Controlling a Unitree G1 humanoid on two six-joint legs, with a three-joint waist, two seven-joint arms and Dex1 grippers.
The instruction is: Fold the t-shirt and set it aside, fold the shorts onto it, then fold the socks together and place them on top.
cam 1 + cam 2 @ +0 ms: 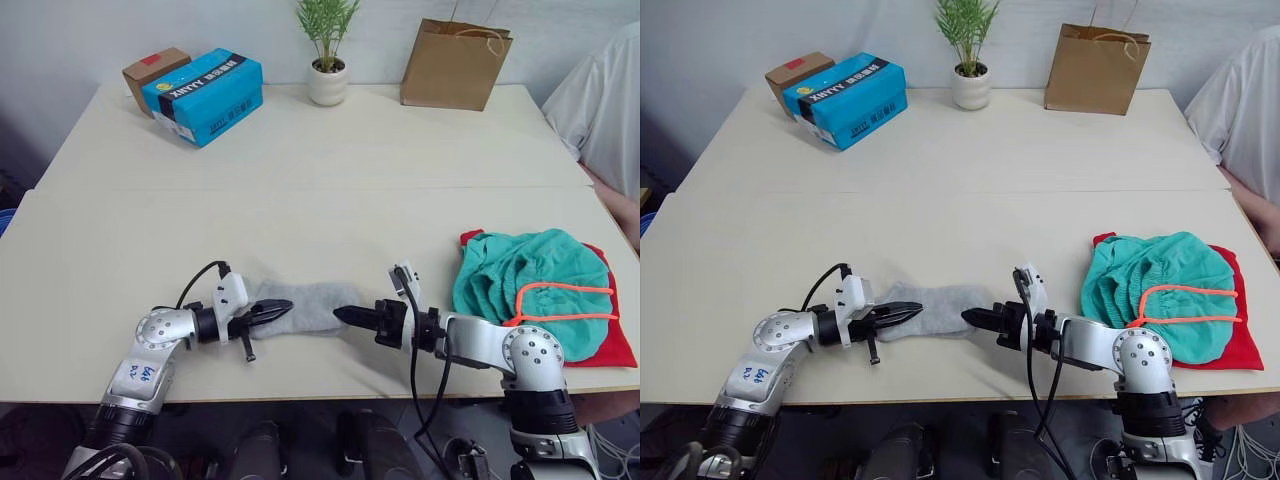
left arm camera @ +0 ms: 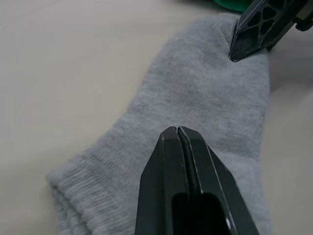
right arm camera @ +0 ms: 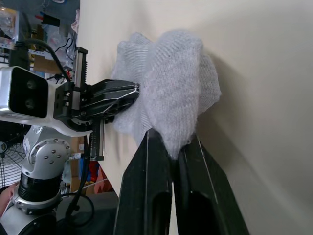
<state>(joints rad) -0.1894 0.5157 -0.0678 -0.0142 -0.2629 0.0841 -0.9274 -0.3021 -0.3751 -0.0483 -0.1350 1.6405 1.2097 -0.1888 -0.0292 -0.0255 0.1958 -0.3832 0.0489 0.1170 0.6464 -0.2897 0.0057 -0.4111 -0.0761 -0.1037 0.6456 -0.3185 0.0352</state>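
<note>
The grey socks (image 1: 310,305) lie stacked flat near the table's front edge, between my two grippers. My left gripper (image 1: 288,304) is shut, its tips resting on top of the cuff end (image 2: 73,191) with no fabric seen between the fingers. My right gripper (image 1: 338,314) meets the toe end, and in the right wrist view its fingers (image 3: 146,161) close on the sock's edge (image 3: 178,142). At the right, the teal shorts (image 1: 530,280) with the orange drawstring (image 1: 565,300) lie bunched on the folded red t-shirt (image 1: 618,348).
Along the table's (image 1: 330,200) far edge stand a brown cardboard box (image 1: 152,72), a blue box (image 1: 205,95), a potted plant (image 1: 327,60) and a paper bag (image 1: 455,65). A person in a white shirt (image 1: 605,105) sits at the right edge.
</note>
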